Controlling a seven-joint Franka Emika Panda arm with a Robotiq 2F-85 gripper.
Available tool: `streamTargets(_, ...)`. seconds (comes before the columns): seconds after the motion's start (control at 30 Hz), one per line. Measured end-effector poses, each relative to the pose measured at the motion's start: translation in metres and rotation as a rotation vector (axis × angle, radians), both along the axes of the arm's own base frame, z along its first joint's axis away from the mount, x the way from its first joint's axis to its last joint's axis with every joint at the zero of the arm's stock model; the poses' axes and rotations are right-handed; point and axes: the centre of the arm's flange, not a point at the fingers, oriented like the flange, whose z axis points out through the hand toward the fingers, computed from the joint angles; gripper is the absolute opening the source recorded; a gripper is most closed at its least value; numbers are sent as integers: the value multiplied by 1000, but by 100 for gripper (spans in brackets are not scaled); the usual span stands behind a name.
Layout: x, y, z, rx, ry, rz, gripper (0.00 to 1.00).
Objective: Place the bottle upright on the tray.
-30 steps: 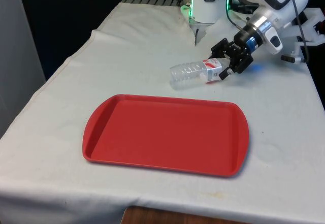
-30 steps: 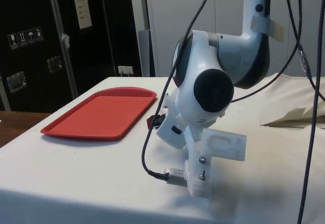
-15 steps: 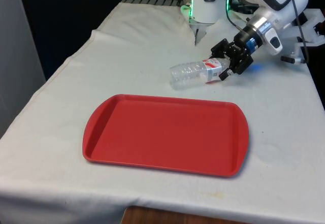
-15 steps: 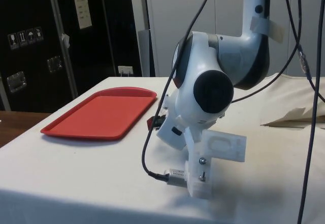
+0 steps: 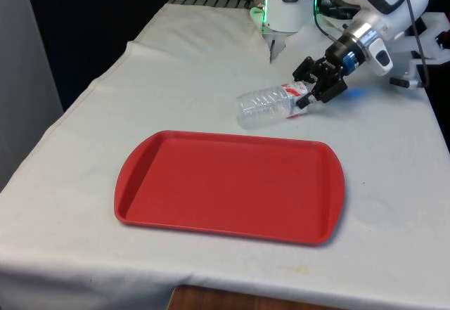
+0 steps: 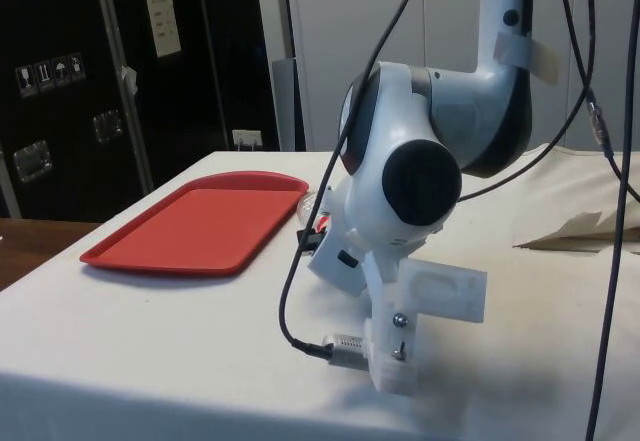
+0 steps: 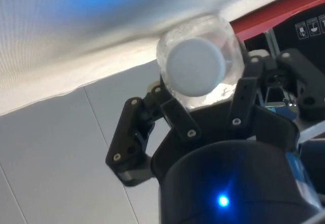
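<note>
A clear plastic bottle (image 5: pixel 264 106) with a red-and-white label lies on its side on the white cloth, just beyond the red tray's (image 5: pixel 225 183) far edge. My gripper (image 5: pixel 307 92) is at the bottle's cap end, towards the front view's right, and is shut on the bottle. In the wrist view the white cap faces the camera, and the bottle (image 7: pixel 195 66) sits between the black fingers (image 7: pixel 175 115), which press its sides. In the side view the tray (image 6: pixel 200 226) lies past the arm, and a bit of the bottle (image 6: pixel 318 219) shows beside the wrist.
The robot's base (image 5: pixel 285 8) stands at the far end of the table. A raised fold of cloth (image 5: pixel 271 46) sits in front of it. A creased flap (image 6: pixel 570 231) lies on the cloth behind the arm in the side view. The tray is near the table's front edge.
The fingers have closed from wide open onto the bottle. The bottle lies about where it did.
</note>
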Motion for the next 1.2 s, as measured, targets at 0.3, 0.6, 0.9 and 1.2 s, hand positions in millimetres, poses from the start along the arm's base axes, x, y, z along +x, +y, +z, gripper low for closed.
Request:
streamTargets(0.3, 0, 1, 2, -21, -12, -2, 0)
streamTargets(0.6, 3, 2, 13, -25, -23, 0, 0)
streamTargets(0.9, 4, 1, 41, -34, -32, 2, 0)
streamTargets(1.2, 9, 2, 60, -38, -31, 5, 0)
